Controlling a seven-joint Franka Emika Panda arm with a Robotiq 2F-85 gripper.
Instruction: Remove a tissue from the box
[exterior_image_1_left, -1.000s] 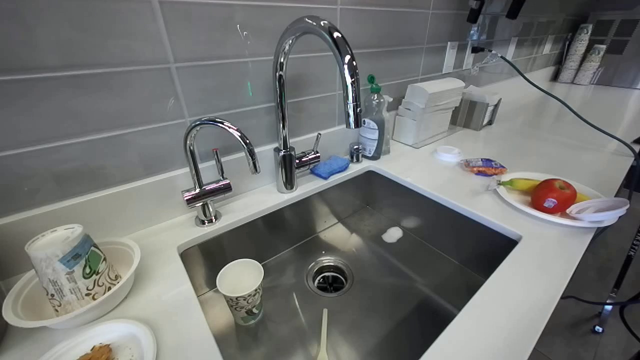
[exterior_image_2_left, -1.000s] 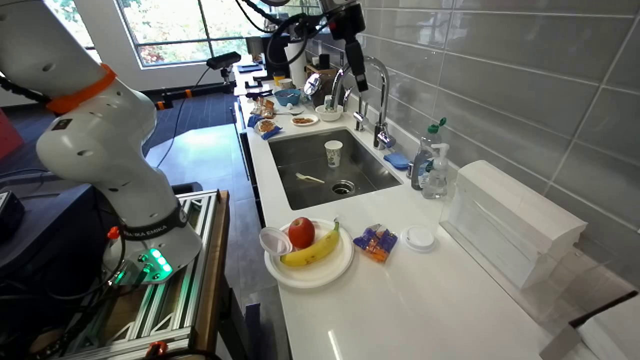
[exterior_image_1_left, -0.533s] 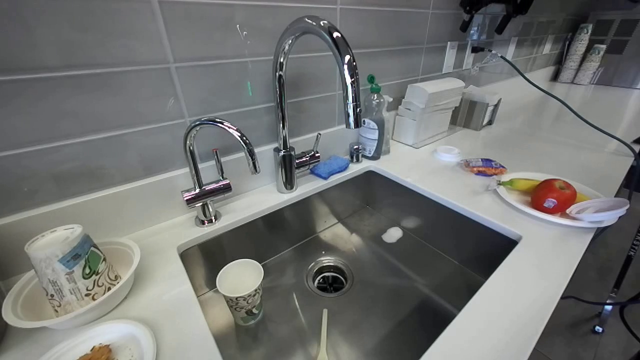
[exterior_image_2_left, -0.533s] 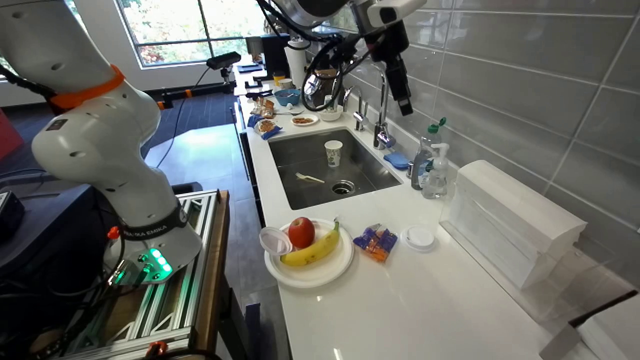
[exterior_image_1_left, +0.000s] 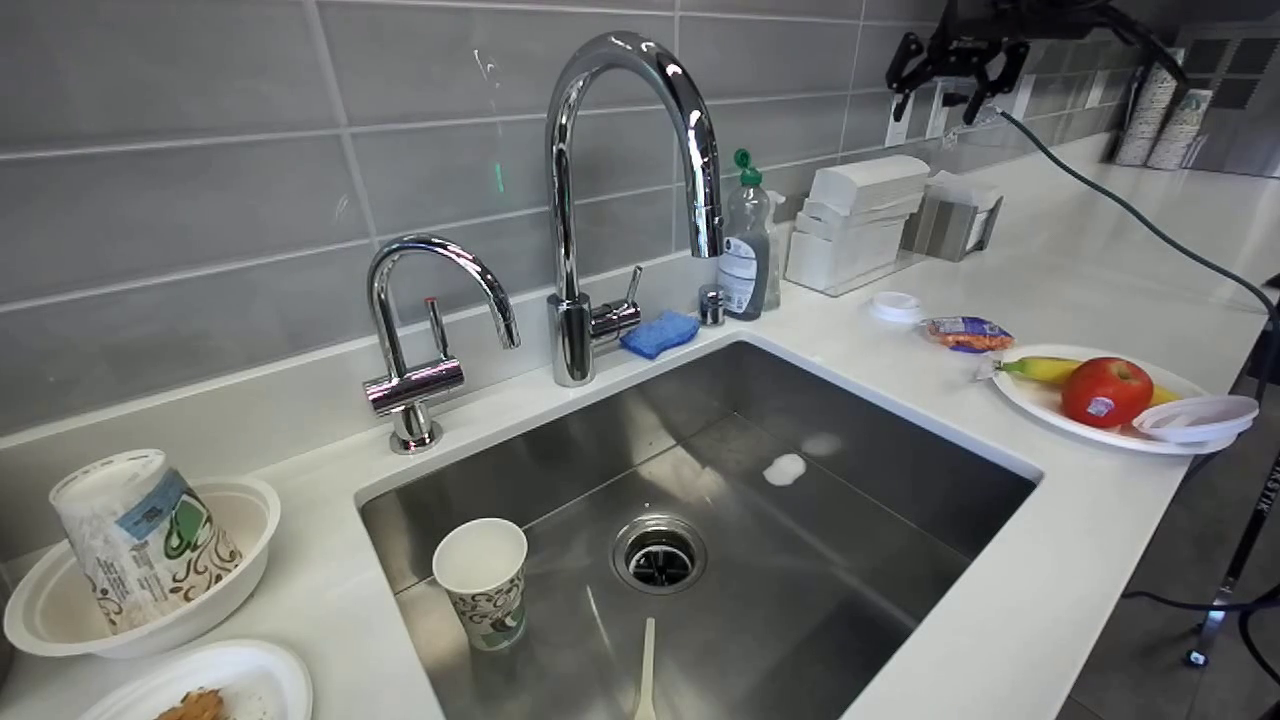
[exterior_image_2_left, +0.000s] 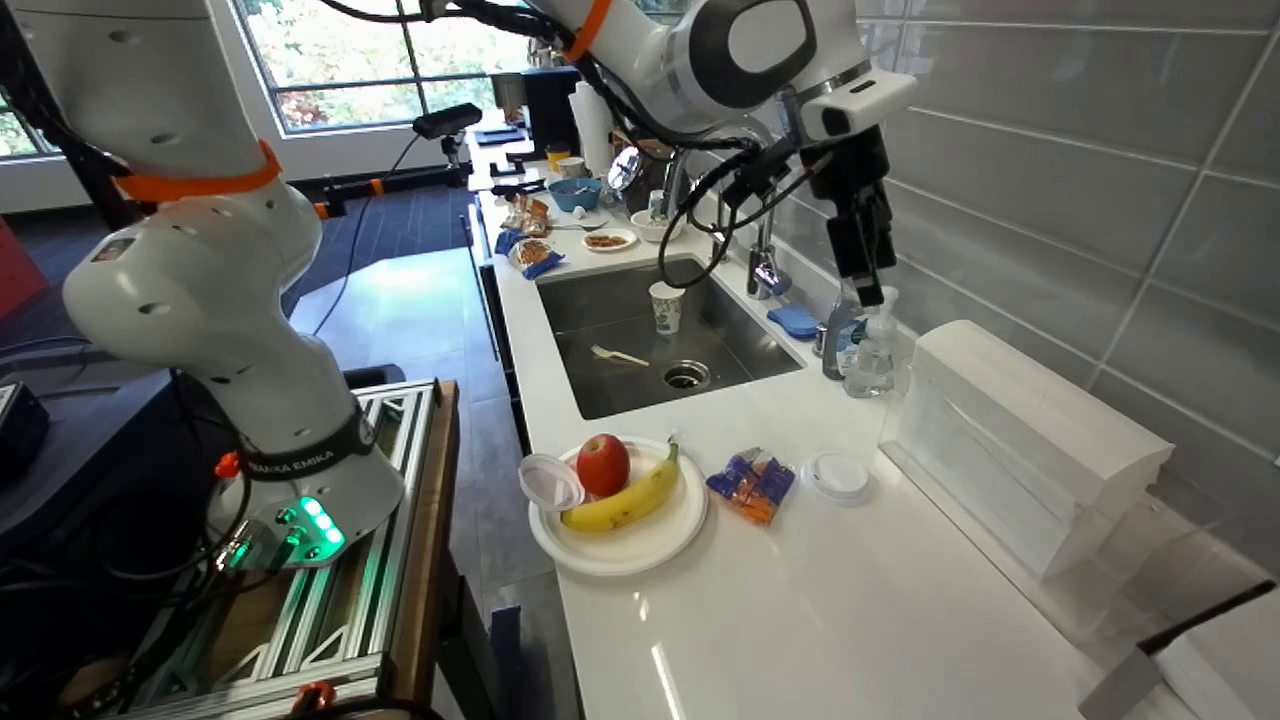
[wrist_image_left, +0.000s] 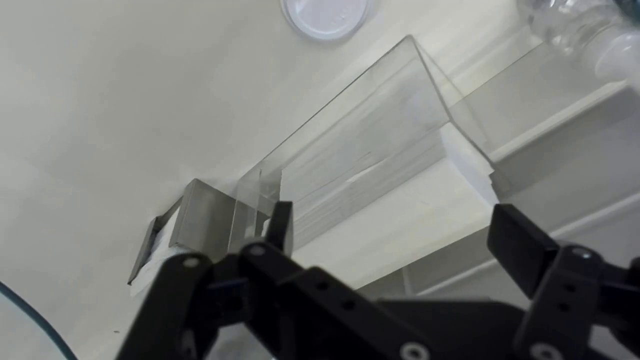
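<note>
Wrist view and both exterior views cover the white countertop; over it the Franka Panda arm, rising from beyond the front edge, bends down toward the back edge, where a clear acrylic holder of folded paper towels stands just beside a metal napkin holder. Since half a second ago the gripper has come lower and nearer to the acrylic holder, whose towels remain in place, and hangs well above the countertop. Its jaws gape wide, black fingers pointing down and apart from the paper towels, which show between them.
</note>
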